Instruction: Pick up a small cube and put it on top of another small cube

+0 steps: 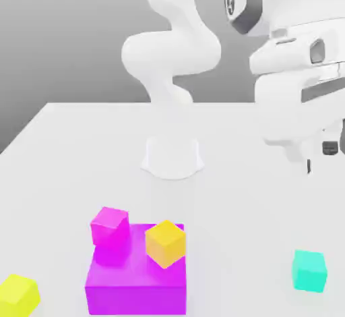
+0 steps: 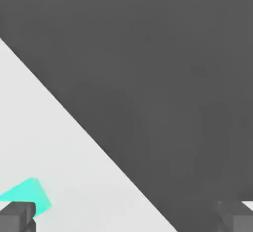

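Observation:
The small teal cube [image 1: 309, 270] rests on the white table [image 1: 60, 167] near the front, at the exterior view's right. In the hand view the teal cube [image 2: 27, 194] peeks in beside one dark fingertip [image 2: 17, 216]. My gripper [image 1: 320, 157] hangs well above the table, higher than and behind the teal cube, at the exterior view's right edge. In the hand view the gripper [image 2: 126, 218] is open, its fingers far apart with nothing between them. Other small cubes lie around: an orange one [image 1: 165, 243], a magenta one [image 1: 110, 226] and a yellow one [image 1: 18, 294].
A large magenta block [image 1: 135, 282] stands at the front centre; the orange and small magenta cubes sit at its top. The arm's round base [image 1: 172, 157] is mid-table. The table edge [image 2: 74, 117] runs diagonally in the hand view.

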Available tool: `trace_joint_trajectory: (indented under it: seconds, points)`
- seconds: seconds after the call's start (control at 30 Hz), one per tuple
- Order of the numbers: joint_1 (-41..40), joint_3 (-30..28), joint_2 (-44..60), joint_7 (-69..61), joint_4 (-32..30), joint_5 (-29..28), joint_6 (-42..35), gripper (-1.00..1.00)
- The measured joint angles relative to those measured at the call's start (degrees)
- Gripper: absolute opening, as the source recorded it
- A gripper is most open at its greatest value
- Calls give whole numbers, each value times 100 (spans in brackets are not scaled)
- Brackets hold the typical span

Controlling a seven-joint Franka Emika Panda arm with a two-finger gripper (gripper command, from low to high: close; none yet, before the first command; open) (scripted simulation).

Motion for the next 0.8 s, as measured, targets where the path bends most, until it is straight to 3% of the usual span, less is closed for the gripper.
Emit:
trace_joint_trajectory:
  seconds: [0.43,0.47,0.67,0.8]
  points:
    - [669,93,2686,-757,-67,-929,1398,0]
    - [687,71,2811,-745,-43,-946,1497,-100]
    - [693,63,2873,-732,-31,-962,1536,-100]
    - [625,155,2295,-810,-147,-865,1076,-100]
